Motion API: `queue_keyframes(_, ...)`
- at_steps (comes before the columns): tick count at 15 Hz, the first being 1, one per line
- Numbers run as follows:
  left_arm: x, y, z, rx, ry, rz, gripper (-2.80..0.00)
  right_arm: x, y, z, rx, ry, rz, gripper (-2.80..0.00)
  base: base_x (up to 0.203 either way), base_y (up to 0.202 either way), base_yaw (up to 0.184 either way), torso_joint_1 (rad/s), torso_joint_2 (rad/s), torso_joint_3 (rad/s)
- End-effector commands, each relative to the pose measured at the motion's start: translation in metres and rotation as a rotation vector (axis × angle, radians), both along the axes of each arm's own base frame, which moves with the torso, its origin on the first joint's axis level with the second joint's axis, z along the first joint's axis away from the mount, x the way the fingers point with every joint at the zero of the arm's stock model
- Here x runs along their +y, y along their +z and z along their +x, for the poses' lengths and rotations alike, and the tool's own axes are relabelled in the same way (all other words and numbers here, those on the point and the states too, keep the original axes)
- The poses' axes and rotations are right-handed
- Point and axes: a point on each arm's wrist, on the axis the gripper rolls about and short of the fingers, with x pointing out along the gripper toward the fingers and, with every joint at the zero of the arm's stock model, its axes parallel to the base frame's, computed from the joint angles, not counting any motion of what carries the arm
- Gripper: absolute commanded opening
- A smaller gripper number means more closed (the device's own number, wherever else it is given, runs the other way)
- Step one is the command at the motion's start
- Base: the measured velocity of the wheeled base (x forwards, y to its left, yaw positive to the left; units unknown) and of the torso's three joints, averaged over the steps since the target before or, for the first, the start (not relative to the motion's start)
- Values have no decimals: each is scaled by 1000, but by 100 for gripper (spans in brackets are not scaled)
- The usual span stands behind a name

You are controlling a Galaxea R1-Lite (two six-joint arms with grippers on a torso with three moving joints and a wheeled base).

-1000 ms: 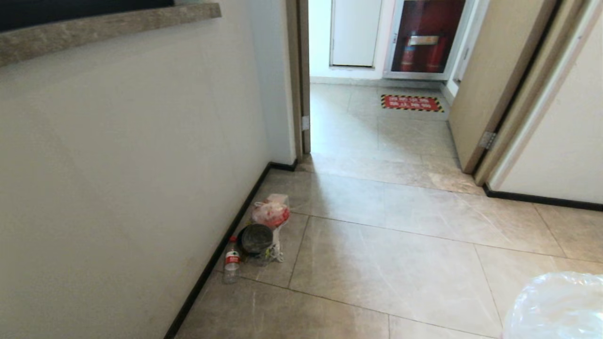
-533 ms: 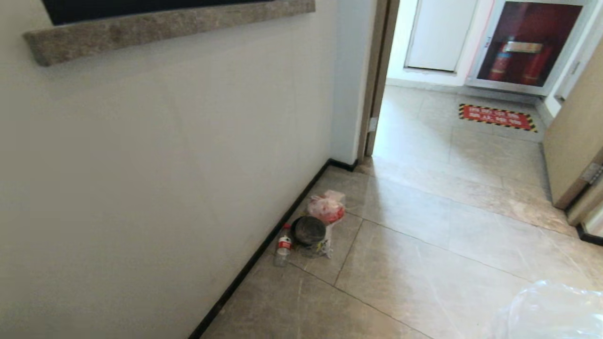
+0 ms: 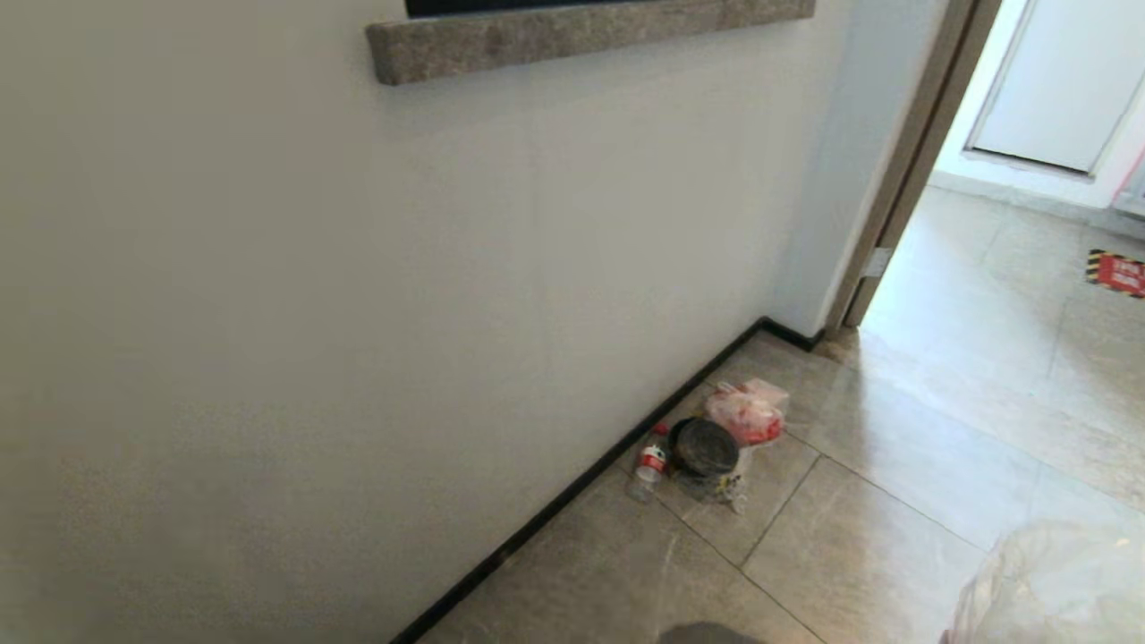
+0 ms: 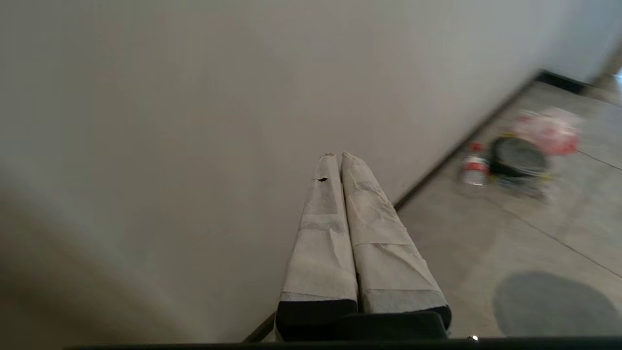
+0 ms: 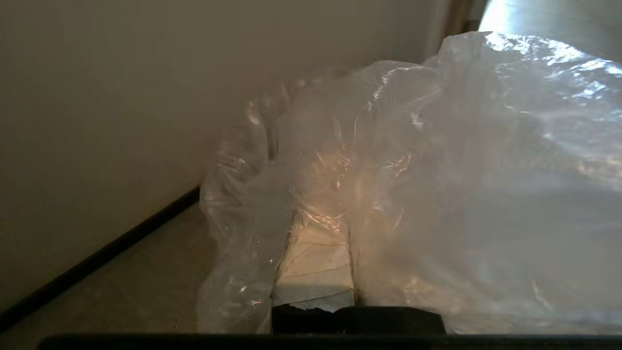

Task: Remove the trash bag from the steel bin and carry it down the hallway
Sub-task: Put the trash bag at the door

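The right gripper (image 5: 316, 214) pinches the trash bag (image 5: 437, 170) above the hallway (image 3: 894, 501) tiles, while the left gripper (image 4: 335, 158) is pressed together, empty.

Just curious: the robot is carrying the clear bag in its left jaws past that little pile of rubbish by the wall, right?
Not quite: the right gripper holds the trash bag, as the right wrist view shows. The left gripper is shut and empty. The rubbish pile does lie by the wall.
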Motion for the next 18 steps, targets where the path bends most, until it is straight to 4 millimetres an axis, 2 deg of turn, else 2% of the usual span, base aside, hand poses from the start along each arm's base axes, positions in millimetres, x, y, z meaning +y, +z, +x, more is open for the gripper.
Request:
queue_keyframes(1, 0, 0, 0, 0, 0, 0, -280, 0, -1, 0, 4, 0, 0, -280, 1, -7, 175, 4, -2, 2)
queue_keyframes(18, 0, 0, 0, 1, 0, -1, -280, 0, -1, 0, 4, 1, 2, -280, 2, -8, 172, 2, 3, 2)
